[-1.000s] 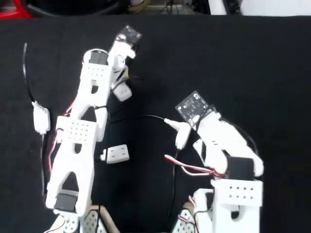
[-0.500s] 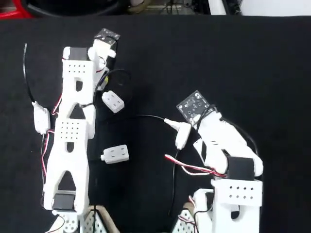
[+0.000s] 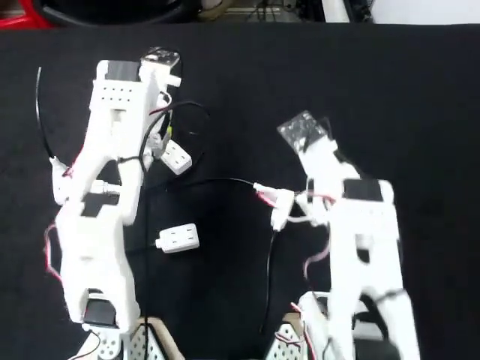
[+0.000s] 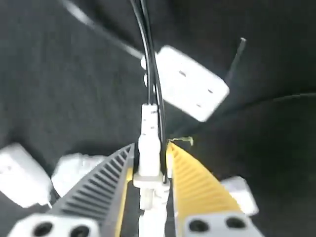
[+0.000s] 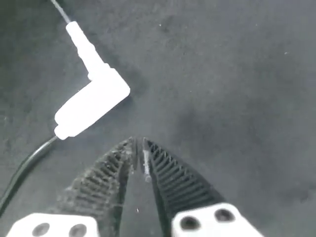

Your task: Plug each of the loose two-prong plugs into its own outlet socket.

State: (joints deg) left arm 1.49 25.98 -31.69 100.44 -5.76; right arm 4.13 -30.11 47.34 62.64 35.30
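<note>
The white two-prong plug on a black cable (image 4: 148,129) is clamped in the left tool (image 4: 149,147), pinched between its grey finger and its yellow finger. The plug's long axis runs along the fingers. Its cable end points out past the fingertips, and its prongs cannot be made out. Just beyond the tips a white rectangular outlet socket block (image 4: 190,90) lies flat, slots up, on the black cloth surface (image 3: 420,97), in its left half. Compared with half a second ago the left arm leans a little more, while the block keeps about the same place.

The white L-shaped plug (image 5: 91,106) lies near the middle of the surface, just ahead of the right tool (image 5: 138,144) and apart from it. Its thin cord end points away from the tool. That tool is closed to a sliver and holds nothing. The right arm has stretched towards the far edge since the earlier frame, and this plug has not shifted. A second white outlet socket block (image 3: 178,238) lies closer to the near edge, between the arms.
</note>
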